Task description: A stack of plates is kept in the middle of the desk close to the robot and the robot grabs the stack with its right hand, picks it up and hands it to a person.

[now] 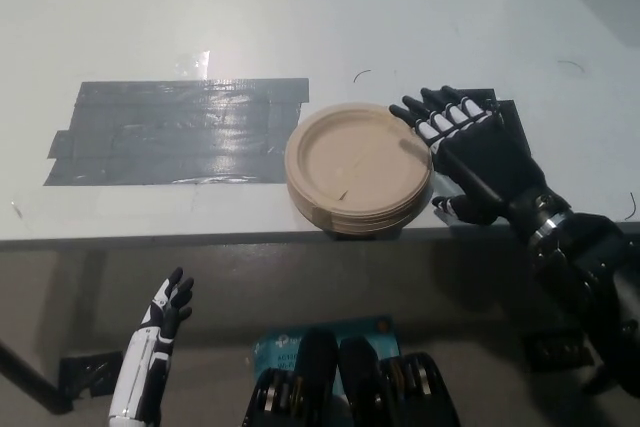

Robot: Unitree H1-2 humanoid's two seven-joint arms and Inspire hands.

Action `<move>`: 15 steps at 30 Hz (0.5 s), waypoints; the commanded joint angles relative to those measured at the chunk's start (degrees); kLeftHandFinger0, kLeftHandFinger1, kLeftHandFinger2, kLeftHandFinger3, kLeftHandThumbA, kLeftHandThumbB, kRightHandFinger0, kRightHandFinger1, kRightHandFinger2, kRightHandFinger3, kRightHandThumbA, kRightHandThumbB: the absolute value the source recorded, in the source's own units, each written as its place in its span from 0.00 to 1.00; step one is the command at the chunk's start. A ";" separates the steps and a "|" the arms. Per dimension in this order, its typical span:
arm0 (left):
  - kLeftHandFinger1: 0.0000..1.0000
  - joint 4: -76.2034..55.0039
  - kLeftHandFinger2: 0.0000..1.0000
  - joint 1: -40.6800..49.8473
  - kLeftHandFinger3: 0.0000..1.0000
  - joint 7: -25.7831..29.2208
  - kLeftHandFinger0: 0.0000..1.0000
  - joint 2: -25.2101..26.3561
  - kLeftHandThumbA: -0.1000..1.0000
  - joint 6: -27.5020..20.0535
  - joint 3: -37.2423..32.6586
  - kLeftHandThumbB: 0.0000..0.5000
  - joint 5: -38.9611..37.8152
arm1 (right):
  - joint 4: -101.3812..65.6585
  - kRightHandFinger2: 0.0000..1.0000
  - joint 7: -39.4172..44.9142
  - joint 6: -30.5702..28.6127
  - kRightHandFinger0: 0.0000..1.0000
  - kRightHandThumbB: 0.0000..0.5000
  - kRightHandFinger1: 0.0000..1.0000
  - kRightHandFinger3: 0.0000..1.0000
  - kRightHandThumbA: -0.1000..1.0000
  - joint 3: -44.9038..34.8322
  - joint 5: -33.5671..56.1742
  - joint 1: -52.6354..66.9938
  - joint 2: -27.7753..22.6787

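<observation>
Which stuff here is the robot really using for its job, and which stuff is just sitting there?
For the job:
- stack of plates, at the desk's near edge
- right robot hand, open, beside the stack's right side

Just there:
- big grey tape patch on the desk
- small dark patch under the right robot hand
- left robot hand, resting in front of the desk edge

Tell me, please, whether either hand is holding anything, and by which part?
Nothing is held. The open right hand is at the plates' right edge; the left hand is in front of the desk.

Bright overhead light; glare on the dark tape (180, 127).
</observation>
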 commanded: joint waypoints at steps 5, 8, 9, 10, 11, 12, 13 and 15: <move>1.00 -1.59 1.00 -1.01 1.00 0.31 1.00 0.38 1.00 -0.97 -0.06 0.00 0.56 | 0.63 1.00 0.82 -0.72 1.00 1.00 1.00 1.00 0.91 0.74 -0.79 -3.96 -0.38; 1.00 -1.55 1.00 -1.08 1.00 0.31 1.00 0.32 1.00 -1.05 -0.09 0.00 0.48 | 1.12 1.00 0.23 -0.76 1.00 1.00 1.00 1.00 0.91 1.14 -1.19 -3.89 -0.37; 1.00 -1.34 1.00 -1.27 1.00 0.25 1.00 0.39 1.00 -1.31 -0.09 0.00 0.36 | 2.16 1.00 -0.79 -1.11 1.00 1.00 1.00 1.00 0.92 1.34 -1.26 -3.96 -0.14; 1.00 -1.26 1.00 -1.36 1.00 0.17 1.00 0.41 1.00 -1.33 -0.07 0.00 0.16 | 2.55 1.00 -1.11 -1.25 1.00 1.00 1.00 1.00 0.92 1.40 -1.21 -4.02 -0.05; 1.00 -1.17 1.00 -1.40 1.00 0.18 1.00 0.42 1.00 -1.39 -0.08 0.00 0.20 | 2.77 1.00 -1.35 -1.35 1.00 1.00 1.00 1.00 0.92 1.43 -1.13 -4.04 0.00; 1.00 -0.91 1.00 -1.53 1.00 0.28 1.00 0.55 1.00 -1.75 -0.13 0.00 0.56 | 3.15 1.00 -1.68 -1.57 1.00 1.00 1.00 1.00 0.92 1.38 -0.80 -4.02 0.20; 1.00 -0.70 1.00 -1.69 1.00 0.31 1.00 0.55 1.00 -1.87 -0.09 0.00 0.51 | 3.41 1.00 -1.45 -1.46 1.00 1.00 1.00 1.00 0.92 1.43 -0.58 -4.02 0.44; 1.00 -0.72 1.00 -1.83 1.00 0.25 1.00 0.54 1.00 -1.57 -0.10 0.00 0.46 | 3.92 1.00 -1.81 -1.55 1.00 1.00 1.00 1.00 0.91 1.54 -0.64 -3.98 0.70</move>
